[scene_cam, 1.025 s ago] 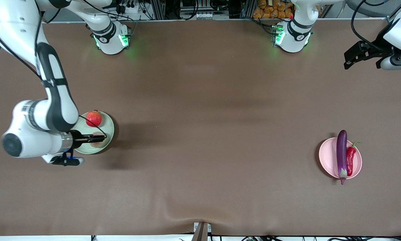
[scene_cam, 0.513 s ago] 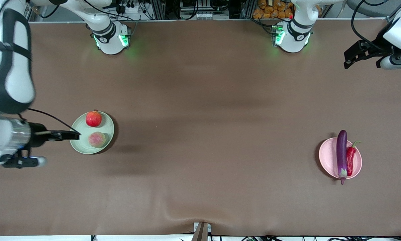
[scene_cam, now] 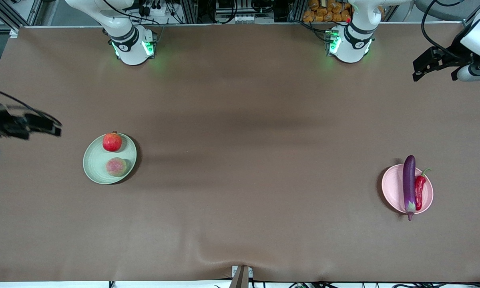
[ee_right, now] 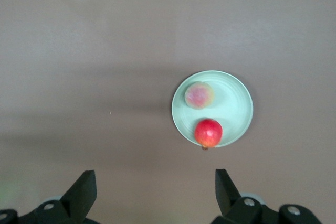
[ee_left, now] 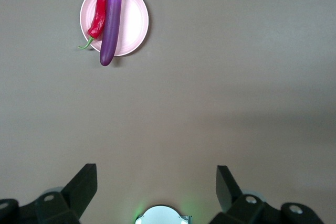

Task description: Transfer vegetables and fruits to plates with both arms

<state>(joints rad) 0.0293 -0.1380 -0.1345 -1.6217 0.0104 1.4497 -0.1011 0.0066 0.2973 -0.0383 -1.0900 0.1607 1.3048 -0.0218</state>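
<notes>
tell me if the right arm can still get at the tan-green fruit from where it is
Probably yes: the tan-green fruit sits uncovered on the green plate beside the pomegranate, and the open right gripper hangs close by.

pomegranate (scene_cam: 112, 142), blushed fruit (scene_cam: 116, 167) on one plate (scene_cam: 93, 165); eggplant (scene_cam: 408, 185), chili (scene_cam: 419, 191) on other plate (scene_cam: 392, 190)

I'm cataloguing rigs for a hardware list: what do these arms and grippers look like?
Two white jointed arms with black joint bands stand on green-lit bases. The left gripper and right gripper are black, with two angular wedge-shaped fingers each, and thin black cables trail along them.
</notes>
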